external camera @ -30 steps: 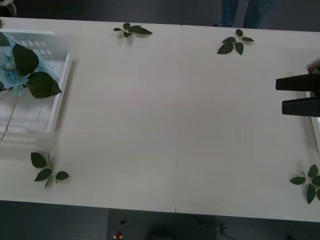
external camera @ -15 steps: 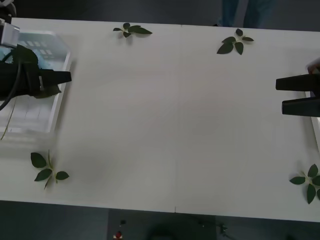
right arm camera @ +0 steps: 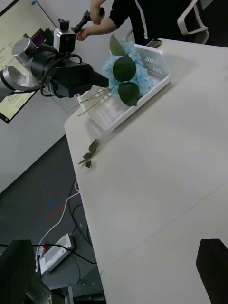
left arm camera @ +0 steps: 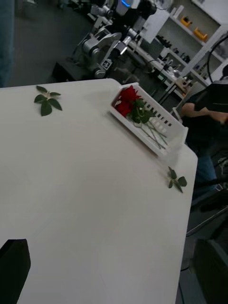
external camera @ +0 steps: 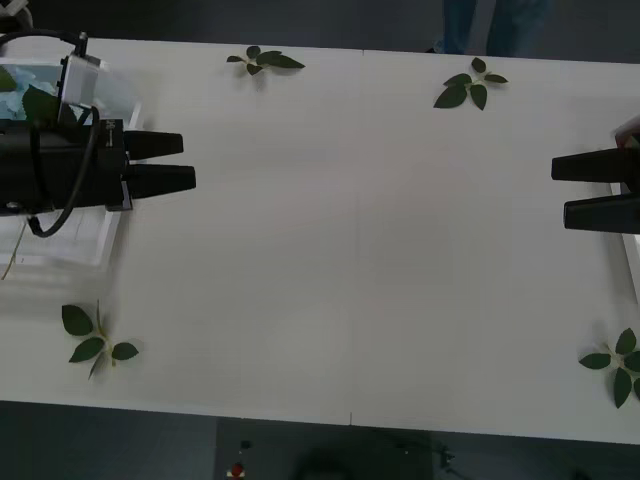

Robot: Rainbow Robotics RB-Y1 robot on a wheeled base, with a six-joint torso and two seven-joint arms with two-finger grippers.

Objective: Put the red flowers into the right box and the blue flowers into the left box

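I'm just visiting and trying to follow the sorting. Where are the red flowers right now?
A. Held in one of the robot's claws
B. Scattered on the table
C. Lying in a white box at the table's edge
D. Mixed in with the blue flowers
C: the left wrist view shows the red flowers lying inside the right box at the table's far edge, while the blue flowers sit in the left box.

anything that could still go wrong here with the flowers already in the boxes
Two risks, both mild. The left gripper is open just past the left box, with its arm and cable well above the blue flowers; coming back down it could snag a leaf or one of the stems that stick out over the rim. On the other side, the right gripper hangs near the right box, where the red flowers lie, and could nudge it.
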